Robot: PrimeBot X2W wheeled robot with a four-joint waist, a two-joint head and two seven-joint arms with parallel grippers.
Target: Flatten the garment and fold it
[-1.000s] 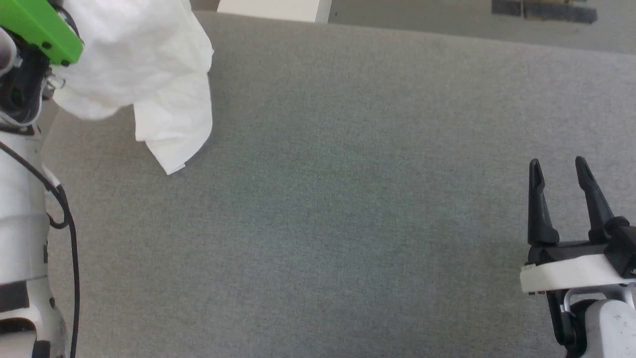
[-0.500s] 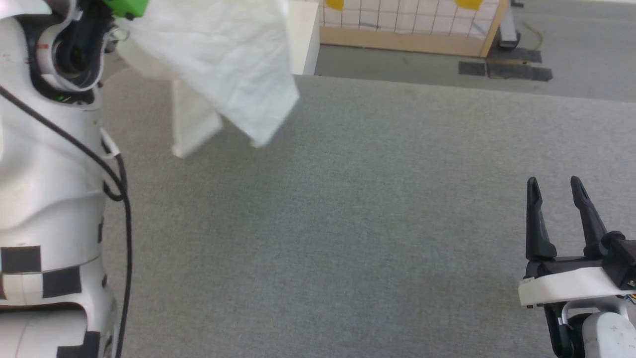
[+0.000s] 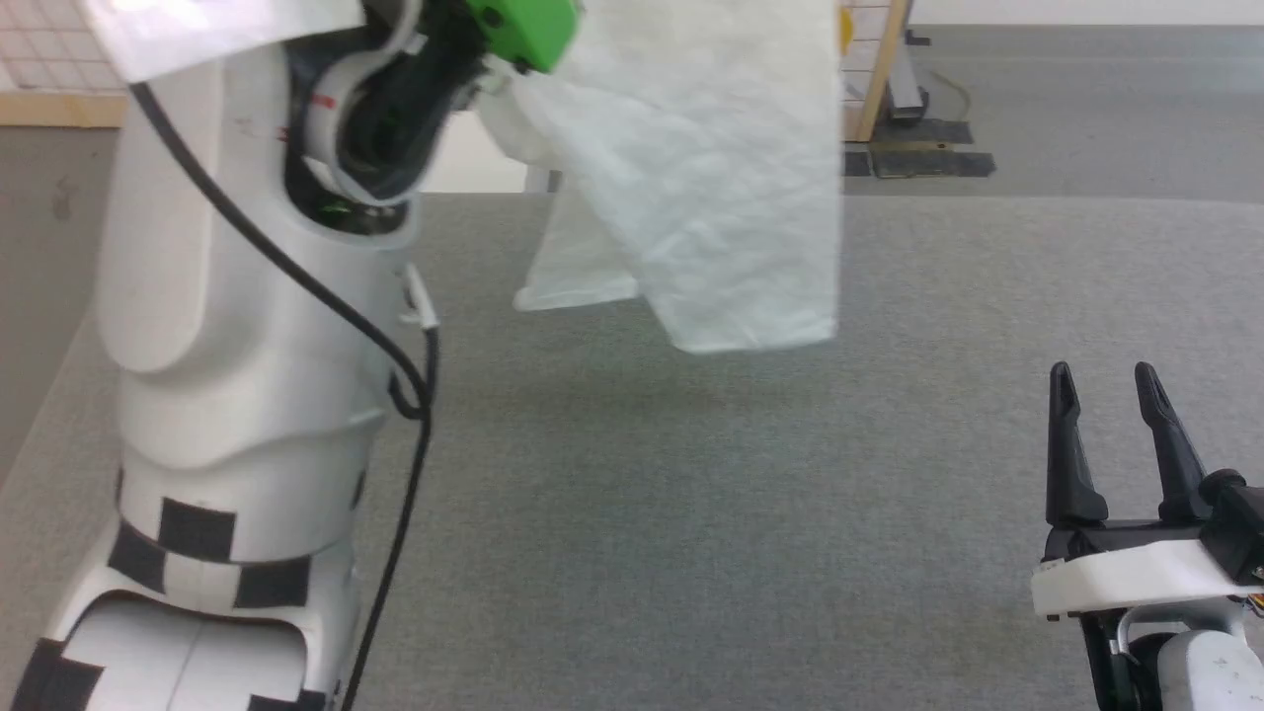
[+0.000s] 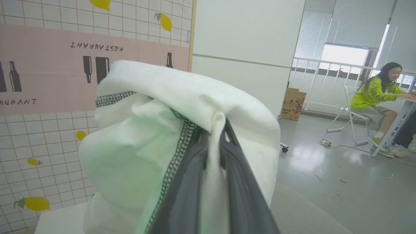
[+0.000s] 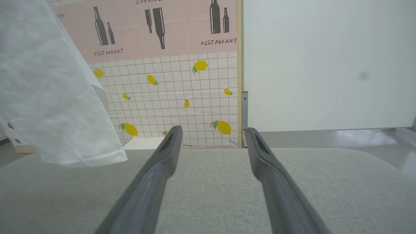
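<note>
Tilted upward since a second ago, going by the whole head view: a camera shift, not a slide of the table [image 3: 750,533]. Showing far more of the pale left arm [image 3: 227,296] at the left than before. Pinching a fold of the garment [image 4: 136,156] between the nearly closed fingers of the left gripper [image 4: 215,133], dark zigzag seam just beside one finger. Hanging that cloth from the top of the head view, around centre, lower hem free above the table, further right in frame than earlier. Holding the right gripper [image 3: 1103,377] at lower right, fingers spread wide and empty, just as before.

Open grey table from the arm across to the right gripper; far edge straight behind the cloth, left edge slanting past the arm. White box [image 3: 474,170] beyond the far edge, then a wood-framed backdrop [image 5: 182,94] of tiles and lemons.

Smooth hard shell, a looping black cable [image 3: 427,390] and black-and-white checks on the arm; a bright green block [image 3: 518,25] at the wrist. Thin, crinkled, slightly see-through white fabric. Felt-like weave on the table. Long, tapering, matte dark fingers.
</note>
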